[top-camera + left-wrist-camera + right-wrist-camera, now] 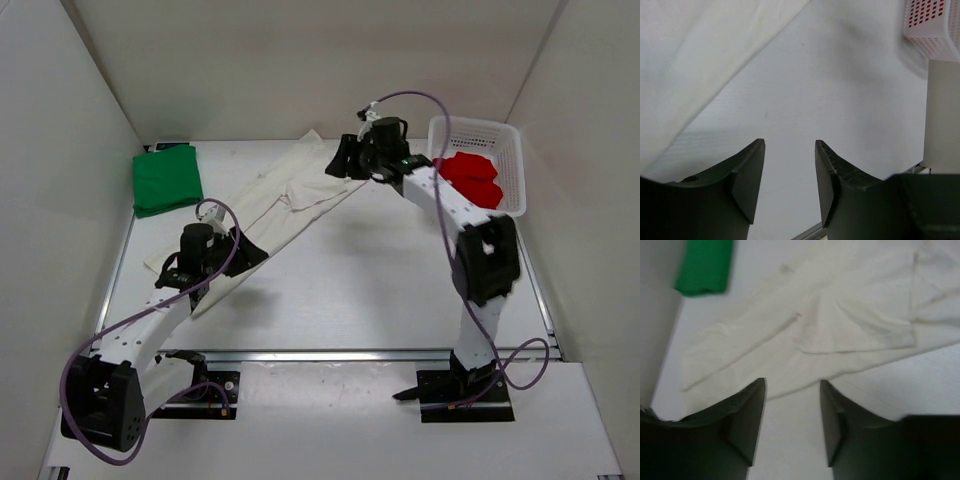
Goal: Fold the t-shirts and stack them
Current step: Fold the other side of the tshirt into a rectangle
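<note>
Off-white t-shirt (285, 195) lies as a long diagonal strip on the table (380, 290), running between the two pincers. Left pincer (250, 252): jaws apart, empty, over bare table just beside the strip's near edge. Right pincer (340, 160): jaws apart, empty, above the strip's far end. Green t-shirt (165, 180): folded, far-left corner. White mesh basket (512, 140), far right, holds the red t-shirt (472, 178).

Robot lab cell — plain white walls (300, 60) box in white table (350, 290); left arm (150, 320), right arm (470, 230) bolted at bottom of frame.
</note>
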You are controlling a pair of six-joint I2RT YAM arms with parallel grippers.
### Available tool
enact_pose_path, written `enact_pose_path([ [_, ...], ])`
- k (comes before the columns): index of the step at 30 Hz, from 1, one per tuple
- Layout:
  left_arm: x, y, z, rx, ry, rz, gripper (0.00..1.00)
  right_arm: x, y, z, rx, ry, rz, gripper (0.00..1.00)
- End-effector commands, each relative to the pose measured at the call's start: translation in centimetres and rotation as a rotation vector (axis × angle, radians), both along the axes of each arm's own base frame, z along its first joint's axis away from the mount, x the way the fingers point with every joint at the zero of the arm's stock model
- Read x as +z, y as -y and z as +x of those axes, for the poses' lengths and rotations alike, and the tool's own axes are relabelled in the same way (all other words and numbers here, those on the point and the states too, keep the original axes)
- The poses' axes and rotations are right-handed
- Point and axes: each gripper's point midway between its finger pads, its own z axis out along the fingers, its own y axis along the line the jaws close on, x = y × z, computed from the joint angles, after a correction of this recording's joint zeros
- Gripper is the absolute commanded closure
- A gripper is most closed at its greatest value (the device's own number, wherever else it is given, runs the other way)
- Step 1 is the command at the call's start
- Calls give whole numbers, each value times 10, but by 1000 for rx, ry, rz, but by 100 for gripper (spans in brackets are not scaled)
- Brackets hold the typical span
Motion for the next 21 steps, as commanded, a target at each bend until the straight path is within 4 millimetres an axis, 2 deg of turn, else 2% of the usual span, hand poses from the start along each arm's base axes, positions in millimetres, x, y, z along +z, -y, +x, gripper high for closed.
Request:
enact_pose_path([
  [1, 12, -1, 8, -11, 39, 43, 44, 53, -16, -56, 52, 179, 106, 59],
  [2, 19, -4, 10, -3, 52, 48, 43, 21, -22, -85, 73, 95, 115, 73],
  [3, 19, -8, 10, 0, 53, 68, 40, 15, -37, -99, 106, 107, 138, 89],
  [4, 26, -10, 13, 6, 74, 71, 39, -12, -38, -114, 112, 59, 112, 98],
  [5, 32, -12, 14, 9, 84, 77, 38, -33, -50, -132, 146, 10, 108, 100],
  [6, 31, -16, 14, 8, 77, 95, 39, -34, -65, -142, 181, 4, 123, 100],
  [7, 34, -14, 13, -7, 84, 96, 40, -46, -70, -143, 183, -14, 119, 100],
  [8, 36, -16, 14, -1, 86, 99, 41, -60, -81, -153, 201, -42, 110, 92],
  [9, 38, -16, 14, 0, 89, 94, 41, -57, -93, -157, 216, -30, 128, 80],
  [10, 40, -15, 14, 1, 93, 85, 43, -65, -101, -158, 225, -40, 128, 69],
  [12, 40, -17, 12, 8, 94, 84, 42, -70, -115, -154, 218, -34, 112, 59],
  [13, 39, -18, 12, 13, 93, 82, 43, -84, -115, -151, 196, -50, 79, 56],
  [15, 39, -19, 10, 11, 97, 83, 43, -97, -129, -145, 178, -61, 51, 54],
  [18, 36, -18, 8, 5, 94, 83, 44, -126, -135, -131, 116, -95, -2, 53],
  [19, 34, -19, 8, 14, 87, 78, 44, -125, -140, -124, 88, -92, -12, 54],
  [20, 35, -21, 11, 27, 99, 84, 44, -143, -142, -125, 86, -120, -44, 55],
  [21, 35, -20, 10, 24, 96, 86, 45, -154, -149, -118, 79, -118, -65, 56],
])
